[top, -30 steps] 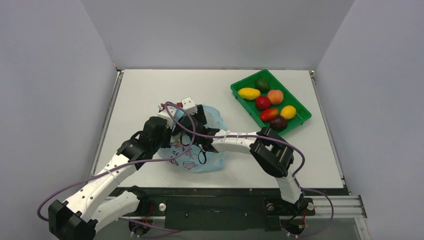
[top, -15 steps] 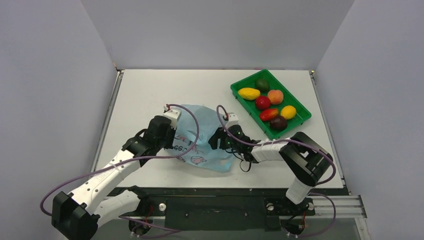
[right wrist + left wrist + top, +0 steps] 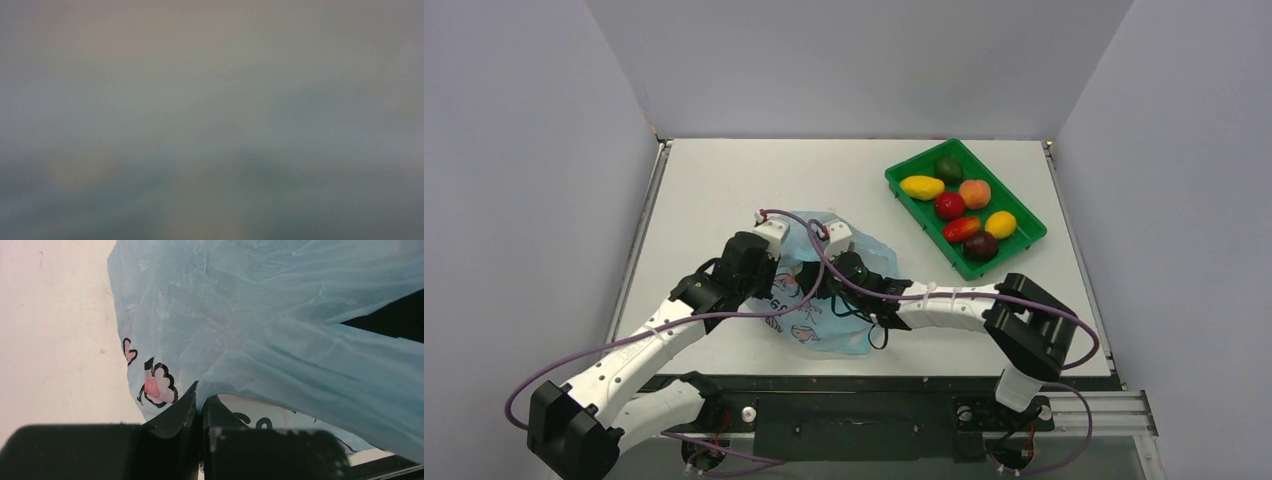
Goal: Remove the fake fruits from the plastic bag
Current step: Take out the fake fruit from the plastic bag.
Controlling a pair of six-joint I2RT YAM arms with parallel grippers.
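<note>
The light-blue plastic bag lies crumpled on the table's near middle. My left gripper is shut on a fold of its left edge; in the left wrist view the gripper pinches the bag. My right gripper reaches into the bag from the right, its fingers hidden by the plastic. The right wrist view is only grey-blue blur. The peach, the red-orange elongated fruit and the dark purple fruit lie in the green tray. No fruit shows in the bag.
The green tray at the back right also holds two yellow fruits, a green avocado-like fruit and a round red fruit. Purple cables loop over both arms above the bag. Grey walls close off three sides.
My right gripper went from inside the bag out to its right edge, then back left into the bag. The bag shifted and re-crumpled. My left gripper kept its hold on the bag's left edge.
</note>
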